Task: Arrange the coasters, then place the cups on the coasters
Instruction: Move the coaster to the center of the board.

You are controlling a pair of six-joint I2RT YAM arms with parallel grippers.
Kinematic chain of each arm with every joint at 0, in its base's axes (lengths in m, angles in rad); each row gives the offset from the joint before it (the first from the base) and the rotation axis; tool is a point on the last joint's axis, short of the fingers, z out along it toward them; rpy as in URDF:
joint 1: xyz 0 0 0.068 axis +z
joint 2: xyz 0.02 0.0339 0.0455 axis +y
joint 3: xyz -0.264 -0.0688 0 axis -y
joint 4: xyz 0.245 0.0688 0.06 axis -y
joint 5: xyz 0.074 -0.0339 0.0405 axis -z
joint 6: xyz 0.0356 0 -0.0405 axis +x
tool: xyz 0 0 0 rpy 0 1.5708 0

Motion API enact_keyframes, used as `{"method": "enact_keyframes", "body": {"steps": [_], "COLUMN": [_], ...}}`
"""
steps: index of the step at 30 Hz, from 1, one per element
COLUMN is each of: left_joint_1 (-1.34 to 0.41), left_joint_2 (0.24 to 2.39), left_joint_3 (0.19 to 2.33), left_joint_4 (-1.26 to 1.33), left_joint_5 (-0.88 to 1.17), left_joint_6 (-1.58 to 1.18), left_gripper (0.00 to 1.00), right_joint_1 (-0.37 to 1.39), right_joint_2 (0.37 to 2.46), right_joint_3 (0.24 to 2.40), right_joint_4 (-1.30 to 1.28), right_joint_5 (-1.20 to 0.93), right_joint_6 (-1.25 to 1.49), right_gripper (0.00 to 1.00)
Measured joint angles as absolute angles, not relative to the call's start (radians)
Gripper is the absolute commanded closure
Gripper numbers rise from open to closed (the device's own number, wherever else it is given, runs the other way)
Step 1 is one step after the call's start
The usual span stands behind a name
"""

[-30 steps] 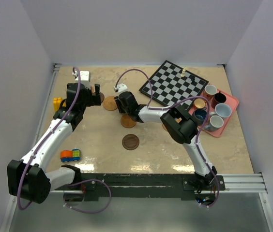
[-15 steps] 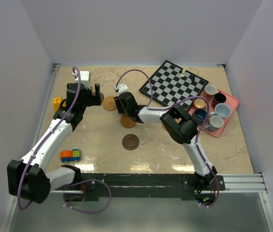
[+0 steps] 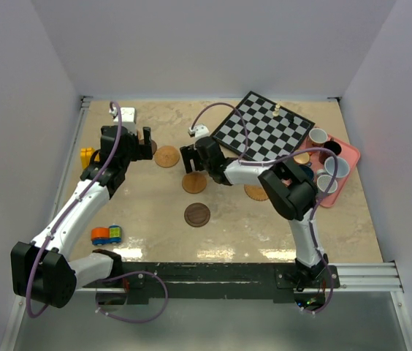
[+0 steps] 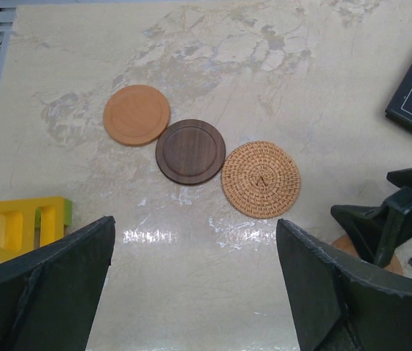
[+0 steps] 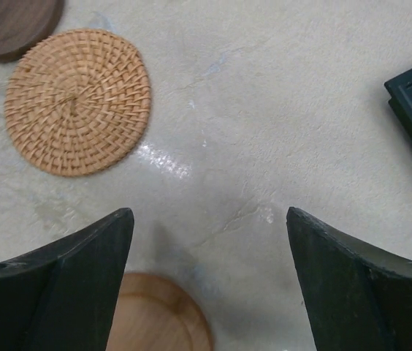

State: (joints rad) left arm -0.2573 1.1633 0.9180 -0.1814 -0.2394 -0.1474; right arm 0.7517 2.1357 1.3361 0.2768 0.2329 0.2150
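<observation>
Both tools stand open and empty. The left tool (image 4: 195,223) hovers over the far left of the counter (image 3: 228,234). Below it three coasters lie in a slanting row, each touching or almost touching the next: an orange coaster (image 4: 136,114), a dark coaster (image 4: 191,151) and a woven coaster (image 4: 260,179). The right tool (image 5: 210,213) hangs just right of that row, jaws wide, above a tan coaster (image 5: 155,314). A second dark coaster (image 3: 196,215) lies nearer, and another tan one (image 3: 256,193) sits to the right, partly under the right arm. The cups (image 3: 318,136) all sit in the tray (image 3: 350,155) at the far right, beside the chessboard (image 3: 261,124).

The coasters look thin, stiff and light, and they lie flat on the counter, so there is little edge to catch. The likely hold is a pinch across the rim from above, with the fingers set low. The smooth wooden ones may slide or slip free, while the woven one should give better grip. The cups look small, hard and breakable. One finger inside and one outside the wall would probably hold them best. They stand close together, so their neighbours could get knocked.
</observation>
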Motion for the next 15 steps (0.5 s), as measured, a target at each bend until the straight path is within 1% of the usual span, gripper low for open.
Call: {"method": "enact_keyframes", "body": {"steps": [7,11,12,13,15], "left_joint_1": [-0.257,-0.257,-0.257,-0.257,-0.257], "left_joint_2": [1.163,1.163,1.163,1.163,1.163], "left_joint_3": [0.918,0.918,0.918,0.918,0.918], "left_joint_4": [-0.181,-0.181,-0.181,-0.181,-0.181], "left_joint_5": [-0.233,-0.221,-0.219,-0.215,-0.21], "left_joint_6": [-0.147,-0.147,-0.147,-0.147,-0.147], "left_gripper": [0.04,0.04,0.03,0.0,0.0], "right_joint_1": [0.752,0.767,0.772,0.779,0.791], "right_joint_2": [1.97,1.892,1.882,1.873,1.87], "right_joint_3": [1.243,1.178,1.167,1.15,1.13], "right_joint_4": [0.239,0.2,0.19,0.176,0.159], "right_joint_5": [0.117,0.091,0.09,0.09,0.09], "right_joint_6": [0.145,0.106,0.099,0.09,0.08], "right_gripper": [0.02,0.02,0.01,0.01,0.01]}}
